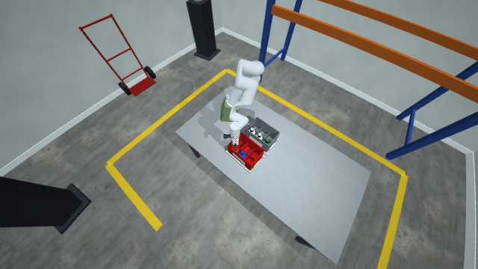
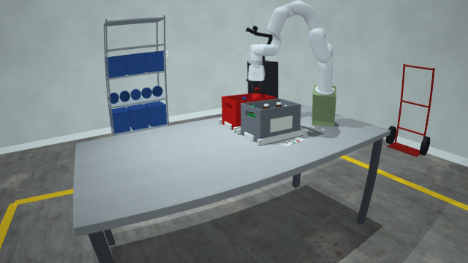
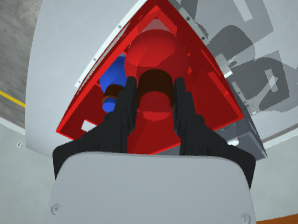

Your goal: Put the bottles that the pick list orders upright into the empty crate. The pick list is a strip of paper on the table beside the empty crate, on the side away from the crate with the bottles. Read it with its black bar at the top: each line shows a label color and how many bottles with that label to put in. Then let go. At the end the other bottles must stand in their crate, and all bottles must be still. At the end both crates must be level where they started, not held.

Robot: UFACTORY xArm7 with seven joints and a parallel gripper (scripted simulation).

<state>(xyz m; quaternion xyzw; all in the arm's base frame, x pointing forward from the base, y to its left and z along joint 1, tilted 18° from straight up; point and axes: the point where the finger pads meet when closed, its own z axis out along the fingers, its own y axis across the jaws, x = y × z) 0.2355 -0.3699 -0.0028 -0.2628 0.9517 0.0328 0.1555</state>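
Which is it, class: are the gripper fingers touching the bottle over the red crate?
Touching. Wrist view: both fingers press the bottle between them above the red crate.

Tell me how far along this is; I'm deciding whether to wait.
Done: three bottles stand in the grey crate. In hand: the hand is shut on a bottle at the red crate. Left: move it to the grey crate and let go. A blue bottle remains in the red crate. The list is too small to read.
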